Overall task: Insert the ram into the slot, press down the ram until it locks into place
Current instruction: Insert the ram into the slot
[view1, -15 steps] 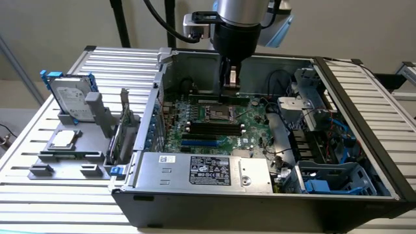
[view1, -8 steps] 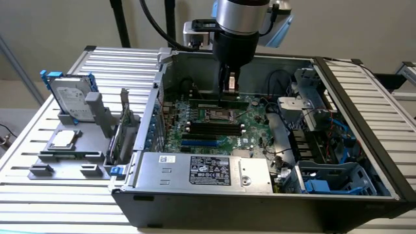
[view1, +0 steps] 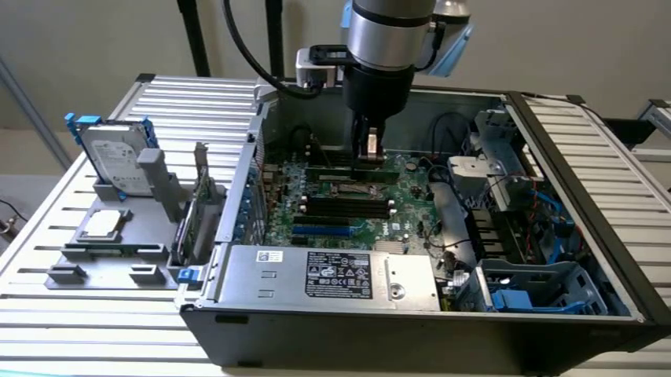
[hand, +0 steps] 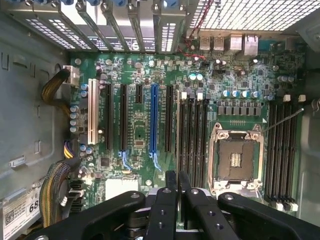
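In the exterior view the arm reaches down into the open computer case [view1: 419, 330] at the upper centre of the frame. Its pincer [view1: 369, 153] hangs above the motherboard [view1: 414, 192], clear of the board.

In the wrist view the two black fingers [hand: 171, 182] are drawn almost together, gripping the ram [hand: 177, 130]. The ram is seen edge-on as a thin pale strip running out from between the fingertips. It lies parallel to the four black memory slots beside the CPU socket [hand: 235, 160]. It sits over the side of that group away from the socket, just beside the outermost slot [hand: 184, 140], between it and the neighbouring black expansion slot [hand: 169, 117]. The blue slot [hand: 153, 117] is one further out. The ram is held above the board and is not seated.

At the exterior view's left, a grey fixture on the ribbed metal surface [view1: 105, 330] carries an upright hard drive [view1: 113, 157].
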Action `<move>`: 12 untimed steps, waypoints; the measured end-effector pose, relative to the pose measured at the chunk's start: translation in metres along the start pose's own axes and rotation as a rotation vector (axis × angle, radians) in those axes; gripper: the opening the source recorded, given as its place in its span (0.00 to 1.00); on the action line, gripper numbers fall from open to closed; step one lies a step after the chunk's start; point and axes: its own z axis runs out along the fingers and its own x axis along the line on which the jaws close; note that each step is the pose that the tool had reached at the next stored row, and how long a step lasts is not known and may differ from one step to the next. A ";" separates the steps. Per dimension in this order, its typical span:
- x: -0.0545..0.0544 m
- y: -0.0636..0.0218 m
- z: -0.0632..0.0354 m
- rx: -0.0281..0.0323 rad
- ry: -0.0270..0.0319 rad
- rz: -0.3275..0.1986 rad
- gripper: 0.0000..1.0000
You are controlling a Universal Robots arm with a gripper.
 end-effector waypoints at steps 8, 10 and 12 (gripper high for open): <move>0.000 -0.0001 0.0029 0.0000 0.0000 0.000 0.13; 0.000 -0.0001 0.0029 0.0000 0.0000 0.000 0.13; 0.000 -0.0001 0.0029 0.0000 0.0001 0.000 0.13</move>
